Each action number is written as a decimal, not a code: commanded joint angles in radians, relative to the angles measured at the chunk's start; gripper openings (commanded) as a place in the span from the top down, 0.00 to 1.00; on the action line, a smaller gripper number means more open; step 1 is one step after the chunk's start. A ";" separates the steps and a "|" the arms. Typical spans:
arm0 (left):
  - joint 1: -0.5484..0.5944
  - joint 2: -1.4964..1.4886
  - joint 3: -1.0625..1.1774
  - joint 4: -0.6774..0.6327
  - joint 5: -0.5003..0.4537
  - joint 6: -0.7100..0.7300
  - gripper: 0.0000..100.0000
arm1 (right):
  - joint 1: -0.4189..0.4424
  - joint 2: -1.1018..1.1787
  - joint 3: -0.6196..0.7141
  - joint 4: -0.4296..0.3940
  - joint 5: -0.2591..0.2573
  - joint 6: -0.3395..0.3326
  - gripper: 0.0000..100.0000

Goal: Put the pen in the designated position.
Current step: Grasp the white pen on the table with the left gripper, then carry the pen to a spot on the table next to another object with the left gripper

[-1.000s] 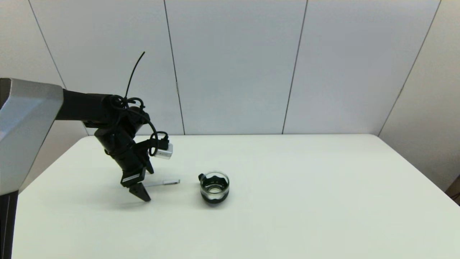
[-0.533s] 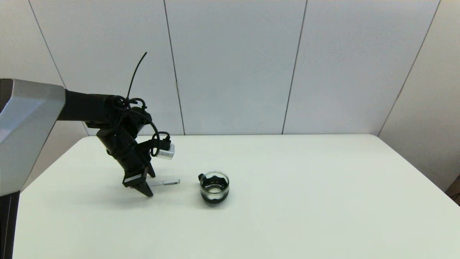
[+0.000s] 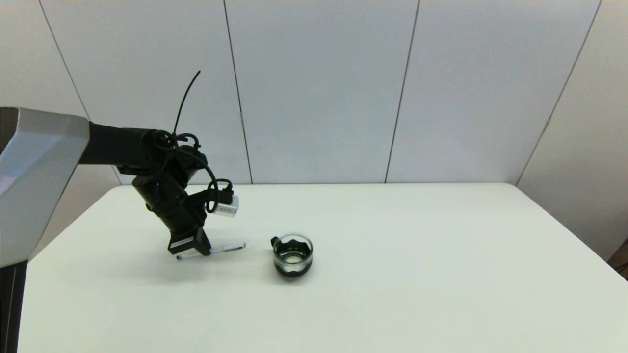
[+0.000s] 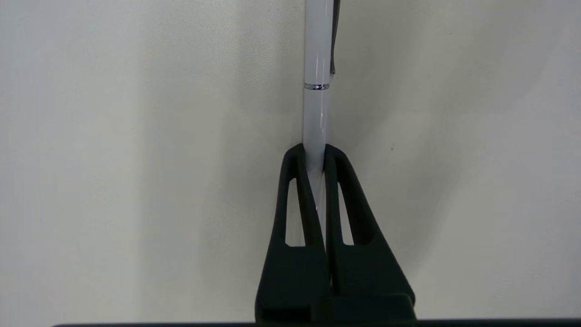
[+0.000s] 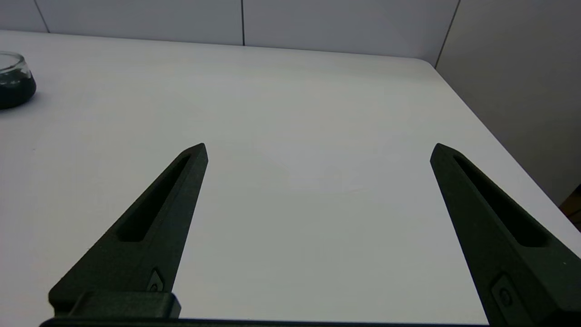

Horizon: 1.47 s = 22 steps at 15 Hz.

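Onto the slim white stick pen (image 3: 211,250) the left pincer (image 3: 189,253) has closed since a second ago, and its black fingers (image 4: 297,200) now pinch the barrel tight. That pen lies flat on the white tabletop (image 3: 392,274), just left of a small glass cup with a dark base (image 3: 292,256). Off at the right, the right pincer (image 5: 317,150) hangs with fingers spread wide above bare tabletop.

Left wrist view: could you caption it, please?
Left gripper shut on the white pen above the table.
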 commanded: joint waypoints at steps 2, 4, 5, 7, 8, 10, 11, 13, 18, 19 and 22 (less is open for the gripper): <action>0.000 0.004 0.000 0.009 -0.001 0.006 1.00 | 0.001 0.001 0.014 0.000 0.001 -0.001 0.00; 0.000 0.000 0.000 0.009 -0.001 0.008 1.00 | 0.001 0.001 0.012 0.000 0.000 -0.001 0.00; 0.000 -0.002 0.000 0.009 0.000 0.006 1.00 | 0.001 0.001 0.012 0.000 0.000 -0.001 0.00; -0.002 -0.009 0.000 0.012 0.002 0.003 1.00 | -0.001 0.001 0.012 0.000 0.000 -0.001 0.00; -0.002 -0.012 0.000 0.013 0.005 0.003 1.00 | 0.001 0.001 0.012 0.000 0.000 -0.001 0.00; -0.002 -0.031 0.002 0.015 0.008 0.003 1.00 | -0.001 0.001 0.014 0.000 0.000 -0.001 0.00; -0.002 -0.035 0.003 0.015 0.008 0.003 1.00 | -0.001 0.001 0.012 0.000 0.000 -0.001 0.00; -0.002 -0.045 0.003 0.015 0.008 0.003 1.00 | 0.001 0.001 0.012 0.000 0.000 -0.001 0.00; -0.002 -0.072 0.006 0.016 0.008 0.002 1.00 | 0.001 0.001 0.014 0.000 0.000 -0.001 0.00; -0.002 -0.075 0.006 0.016 0.007 0.002 1.00 | 0.001 0.001 0.012 0.000 0.000 -0.001 0.00; -0.002 -0.108 0.006 0.016 0.005 -0.001 1.00 | 0.001 0.001 0.012 0.000 0.001 -0.001 0.00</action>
